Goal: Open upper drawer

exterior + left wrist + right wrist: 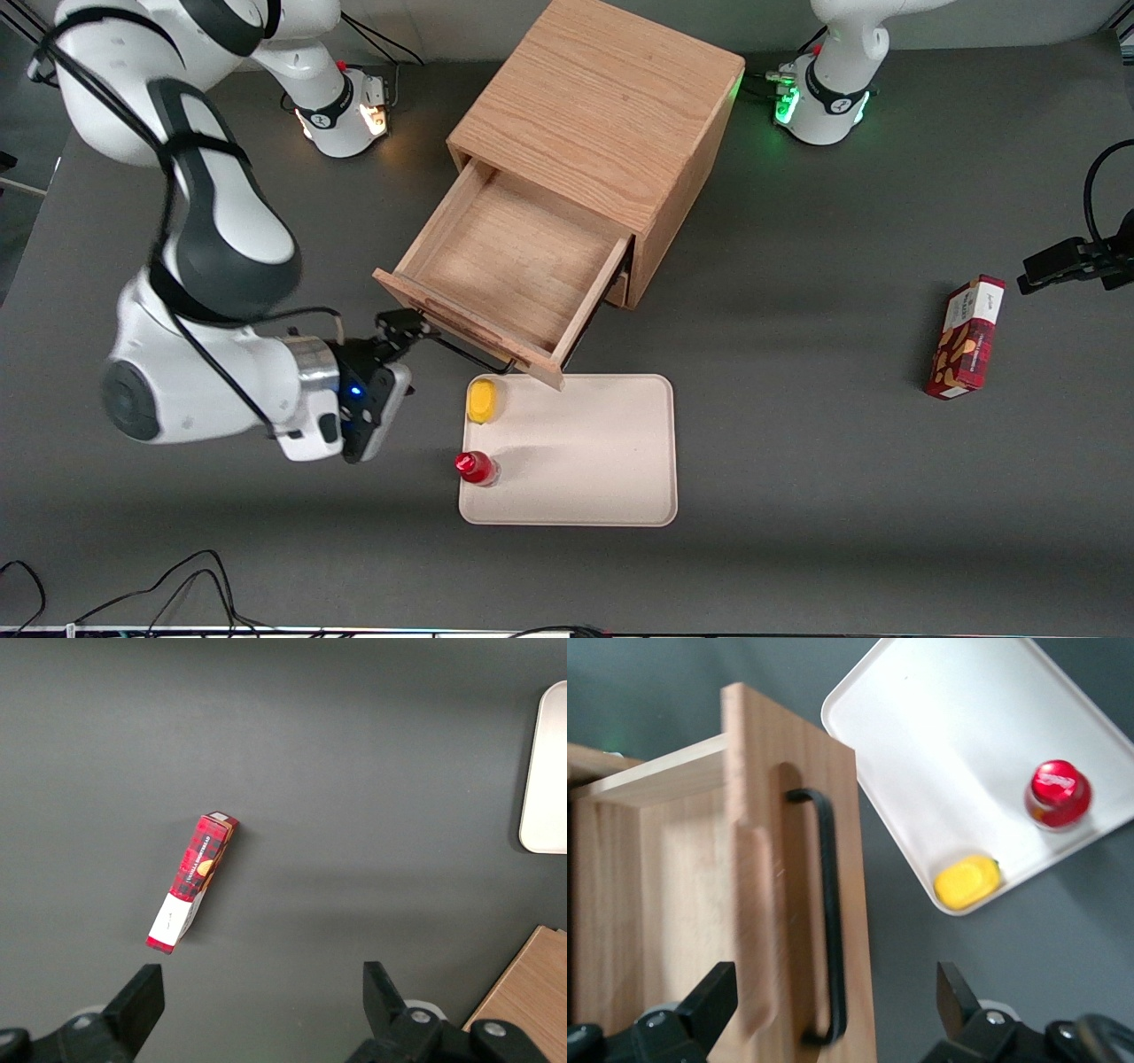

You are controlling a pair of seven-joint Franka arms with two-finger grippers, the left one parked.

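The upper drawer [514,266], light oak with a long black wire handle [829,921], is seen pulled well out of the light oak wooden cabinet [602,133], its inside bare wood. The drawer front is pointing toward about 7 o'clock in the front view, one front corner overhanging the rim of the cream rectangular plastic tray [620,452]. The right arm's black two-finger gripper [409,324] is being held just beside the handle's end nearer the working arm; its fingers [709,1001] are spread wide with nothing gripped, the handle lying between them but untouched. On the tray, a small yellow object with a green tip is sitting at the corner nearest the drawer front, and a red-capped bottle [475,467] at about 6 o'clock from it, nearer the front camera. Toward the parked arm's end of the grey table [797,354], a red patterned cardboard box [966,337] is lying well apart.
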